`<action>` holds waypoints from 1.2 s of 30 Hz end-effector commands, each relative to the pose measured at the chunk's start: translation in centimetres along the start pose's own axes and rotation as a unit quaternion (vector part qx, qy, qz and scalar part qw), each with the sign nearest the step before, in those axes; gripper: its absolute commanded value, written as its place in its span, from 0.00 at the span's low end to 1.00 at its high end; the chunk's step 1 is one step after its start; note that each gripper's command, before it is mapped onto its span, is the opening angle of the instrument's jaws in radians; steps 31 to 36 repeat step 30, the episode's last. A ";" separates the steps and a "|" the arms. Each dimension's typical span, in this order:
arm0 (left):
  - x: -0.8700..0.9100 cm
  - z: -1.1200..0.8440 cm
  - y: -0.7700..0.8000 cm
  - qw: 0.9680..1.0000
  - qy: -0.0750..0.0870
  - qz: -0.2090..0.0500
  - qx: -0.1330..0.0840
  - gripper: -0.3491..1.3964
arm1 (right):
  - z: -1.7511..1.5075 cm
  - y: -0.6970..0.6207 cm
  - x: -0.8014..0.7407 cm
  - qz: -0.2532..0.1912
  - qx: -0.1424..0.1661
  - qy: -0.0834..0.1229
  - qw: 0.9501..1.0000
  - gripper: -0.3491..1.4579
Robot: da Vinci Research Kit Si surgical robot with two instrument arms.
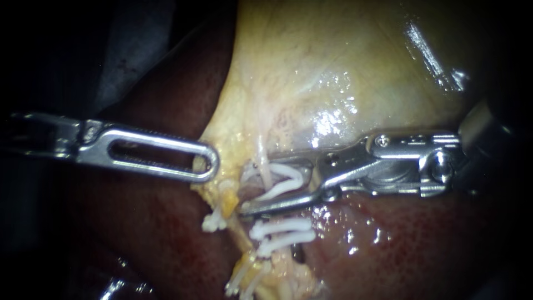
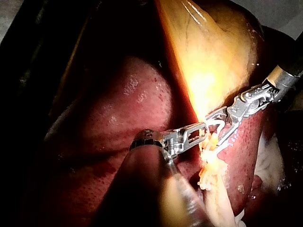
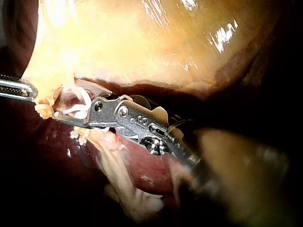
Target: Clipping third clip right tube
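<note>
Two organs fill the field: the dark red liver (image 1: 422, 250) beneath both instruments and the pale yellow gallbladder (image 1: 344, 72) beyond them. The left instrument (image 1: 206, 165) has its pincer narrow, clamped on the gallbladder's ragged lower edge and drawing it taut. The right instrument (image 1: 261, 186) has its pincer wide, gripping an open clip (image 1: 283, 180) from both sides. The right tube (image 1: 265, 166) runs between that clip's two legs. Two set clips (image 1: 280, 233) sit on the same tube just beside the pincer's lower side, apart from it.

To do this well, I judge the clip should lie square across the tube with both leg ends past its far wall. It should also stay clear of the set clips. The left pull should hold steady while the pincer squeezes fully home.
</note>
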 end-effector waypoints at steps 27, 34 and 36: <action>0.00 0.00 0.02 1.000 0.000 0.000 0.000 0.00 | -0.18 0.05 -0.11 0.027 -0.020 0.012 0.999 0.07; 0.00 0.00 0.01 1.000 0.000 0.000 0.000 0.00 | -0.17 0.04 -0.13 0.029 -0.020 0.012 0.999 0.07; 0.00 0.00 0.01 1.000 0.000 0.000 0.000 0.00 | -0.17 0.04 -0.13 0.029 -0.020 0.012 0.999 0.07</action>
